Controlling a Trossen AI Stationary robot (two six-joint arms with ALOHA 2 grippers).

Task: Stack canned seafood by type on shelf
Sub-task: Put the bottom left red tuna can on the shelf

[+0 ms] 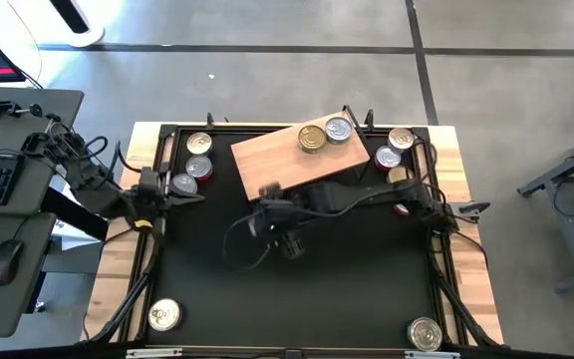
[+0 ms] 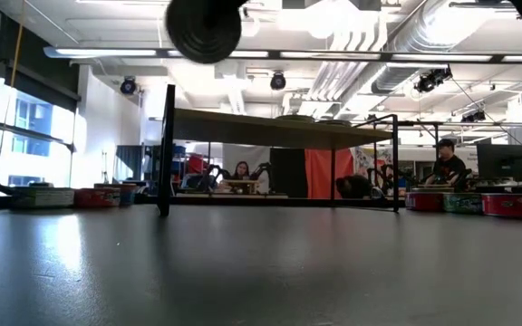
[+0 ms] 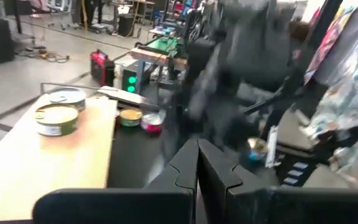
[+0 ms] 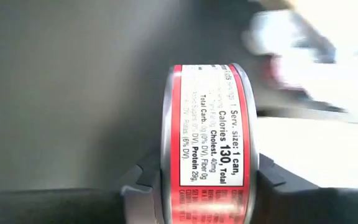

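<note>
The right gripper [image 4: 207, 186] clasps a small round red-labelled tin [image 4: 207, 134] between its two dark fingers. In the right wrist view the tin stands on edge, its flat faces turned sideways against the fingers and its printed nutrition band facing the camera. From above, this gripper [image 1: 289, 242] hangs over the middle of the black table mat [image 1: 297, 299], just in front of the flat light-brown wooden shelf block [image 1: 277, 155]; the tin itself is hidden there by the arm.

The block lies skewed across the back of the mat, its long axis running left to right with the right end farther back. A gold-lidded tin [image 1: 312, 138] and a silver-lidded tin [image 1: 338, 129] sit side by side on its right end, lids up.

Other tins surround it: three [image 1: 195, 160] at the back left, several [image 1: 397, 150] at the back right, and one at each front corner [image 1: 163, 316] [image 1: 425, 333].

The left gripper [image 1: 189, 196] waits at the left edge near the back-left tins, its fingers [image 3: 185, 171] pressed together on nothing.
</note>
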